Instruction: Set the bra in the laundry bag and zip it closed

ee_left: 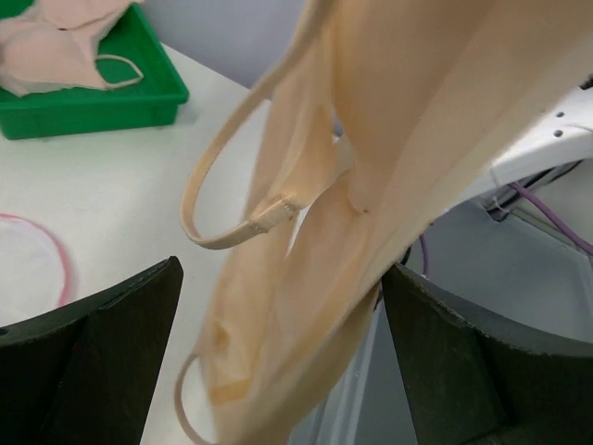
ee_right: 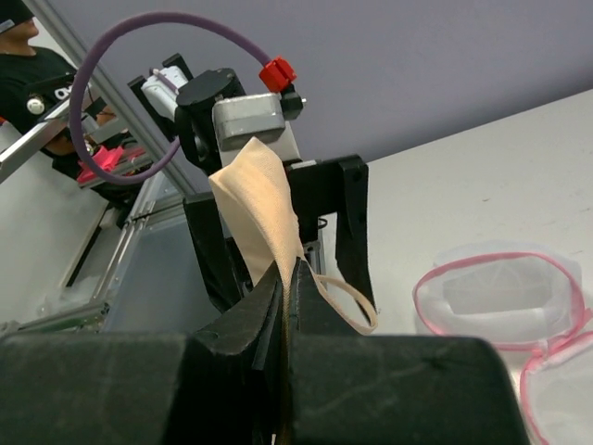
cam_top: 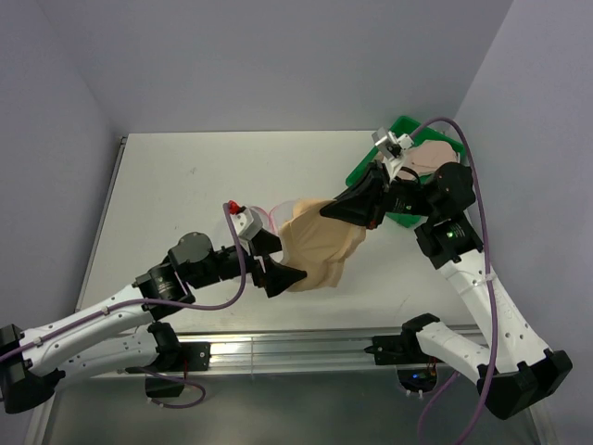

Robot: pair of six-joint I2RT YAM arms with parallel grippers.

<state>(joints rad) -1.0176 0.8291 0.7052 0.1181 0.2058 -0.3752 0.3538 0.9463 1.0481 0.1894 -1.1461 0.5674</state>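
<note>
Two grippers are at work. The right gripper has its two black fingers pressed together, pinching a fold of the bra between the tips. The left gripper is spread wide, its flat, dark, matte fingers standing well apart with the fabric hanging in the gap between them; the cloth lies close against one finger, though real contact cannot be told. There is one bra in the grippers – soft, smooth, peach-beige, draped in long loose folds with a thin strap loop curling out from it. From above it hangs between the two arms over the middle of the white table, outside the laundry bag. There is one such bag: translucent white mesh, rounded, with pink trim along the rim. It lies unzipped on the table just beside the bra, and the right wrist view shows two pink-edged rounded halves lying open. At the far right corner of the table sits one green tray – hard, glossy plastic, rectangular with raised walls – and in it lies a second peach garment, crumpled, with its own thin strap resting on the tray floor
</note>
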